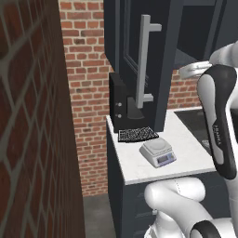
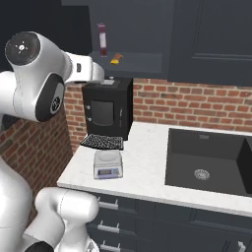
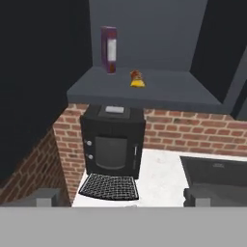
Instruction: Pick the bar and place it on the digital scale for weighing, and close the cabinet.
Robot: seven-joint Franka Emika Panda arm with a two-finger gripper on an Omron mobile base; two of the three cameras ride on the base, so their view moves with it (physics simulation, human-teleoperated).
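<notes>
The bar (image 3: 137,79), small and red with yellow marks, lies on the bottom shelf inside the open cabinet (image 3: 144,94), and it also appears as a small orange spot, the bar (image 2: 116,59). The cabinet door (image 1: 128,46) stands swung out, its long silver handle (image 1: 144,60) facing me. On the white counter below sits the light-grey digital scale (image 1: 158,152), the same scale (image 2: 108,164), with nothing on its platform. My gripper (image 3: 125,202) is open, held back from the cabinet opening and above shelf level, its fingertips (image 3: 46,198) far apart with nothing between them.
A tall purple box (image 3: 109,48) stands on the shelf left of the bar. Under the cabinet a black box appliance (image 2: 106,110) has a black mesh mat (image 2: 102,141) in front. A dark sink (image 2: 206,162) lies to the right. A brick wall (image 1: 32,139) closes the left.
</notes>
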